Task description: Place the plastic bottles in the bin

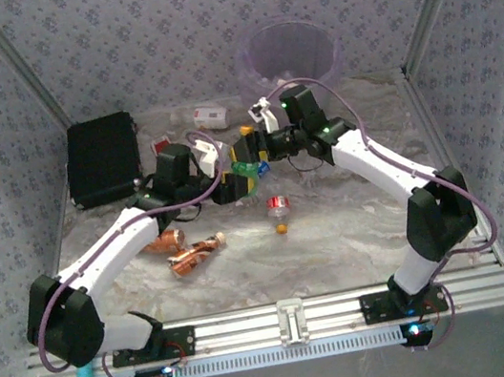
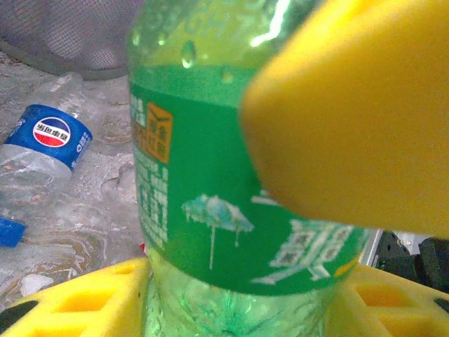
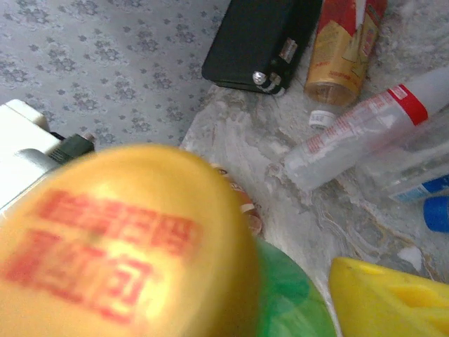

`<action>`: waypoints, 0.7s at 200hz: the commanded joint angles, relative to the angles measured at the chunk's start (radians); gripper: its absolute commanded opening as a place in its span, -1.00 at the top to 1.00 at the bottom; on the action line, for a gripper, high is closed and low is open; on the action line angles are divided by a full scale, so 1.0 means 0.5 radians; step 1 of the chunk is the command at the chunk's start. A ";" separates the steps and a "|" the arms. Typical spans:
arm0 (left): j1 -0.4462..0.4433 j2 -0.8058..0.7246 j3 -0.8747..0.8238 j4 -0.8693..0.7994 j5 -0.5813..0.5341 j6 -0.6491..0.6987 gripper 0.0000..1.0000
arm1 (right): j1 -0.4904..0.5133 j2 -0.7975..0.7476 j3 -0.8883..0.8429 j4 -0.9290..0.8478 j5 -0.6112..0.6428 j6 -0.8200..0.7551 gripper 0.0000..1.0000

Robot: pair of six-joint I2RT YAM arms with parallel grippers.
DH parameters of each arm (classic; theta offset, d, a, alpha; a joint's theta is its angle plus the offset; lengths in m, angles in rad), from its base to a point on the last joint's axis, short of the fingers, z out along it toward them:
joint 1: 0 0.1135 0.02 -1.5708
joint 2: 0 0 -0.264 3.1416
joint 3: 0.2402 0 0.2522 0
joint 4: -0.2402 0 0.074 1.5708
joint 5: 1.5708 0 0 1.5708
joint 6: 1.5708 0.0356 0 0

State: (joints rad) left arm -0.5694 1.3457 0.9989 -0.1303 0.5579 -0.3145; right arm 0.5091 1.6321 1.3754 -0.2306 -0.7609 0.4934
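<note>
So, the green bottle [image 2: 203, 182] is held over the middle of the table, clamped below its label by the left gripper [image 1: 242, 176]. In the left wrist view the yellow fingers [image 2: 351, 112] are squeezed tight on it. The right gripper [image 1: 267, 143] sits just beside it on the far right side. Its wrist camera looks straight at the bottle's yellow cap [image 3: 119, 239], with 1 yellow finger [image 3: 393, 295] showing off to the side. Those jaws are still apart, but I can't tell if they're closing, because the cap hides the other finger.

Looks to me like a handoff, since the bin [image 1: 246, 57] is at the far right, closer to the right arm. To do it well, the right jaws should sit squarely around the neck just under the cap and bite firmly before the left lets go. Smooth round plastic will probably spin if it's pinched off-centre. The left should then open cleanly and back off toward the near left, steering clear of the Pepsi bottle [image 2: 49, 140] lying on the table. The 2 copper-brown bottles [image 1: 195, 254] at near left aren't binned yet.
</note>
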 commanded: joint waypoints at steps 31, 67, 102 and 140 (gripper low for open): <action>0.001 0.002 0.082 0.110 0.069 -0.015 -0.07 | 0.006 -0.015 0.062 0.023 0.001 -0.010 -0.17; 0.003 -0.006 0.078 0.120 0.019 -0.041 -0.16 | 0.001 -0.039 0.103 -0.051 0.026 -0.063 -0.04; 0.001 -0.080 0.063 0.069 -0.098 -0.028 -0.82 | -0.041 -0.070 0.288 -0.282 0.086 -0.230 0.08; 0.002 -0.195 -0.017 -0.040 -0.270 0.028 -0.96 | -0.127 -0.044 0.696 -0.713 0.374 -0.572 0.18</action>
State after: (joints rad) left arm -0.5686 1.3079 1.0019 -0.1192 0.4923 -0.3325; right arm 0.4728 1.6341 1.5753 -0.4221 -0.6907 0.3626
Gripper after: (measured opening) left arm 0.980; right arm 0.615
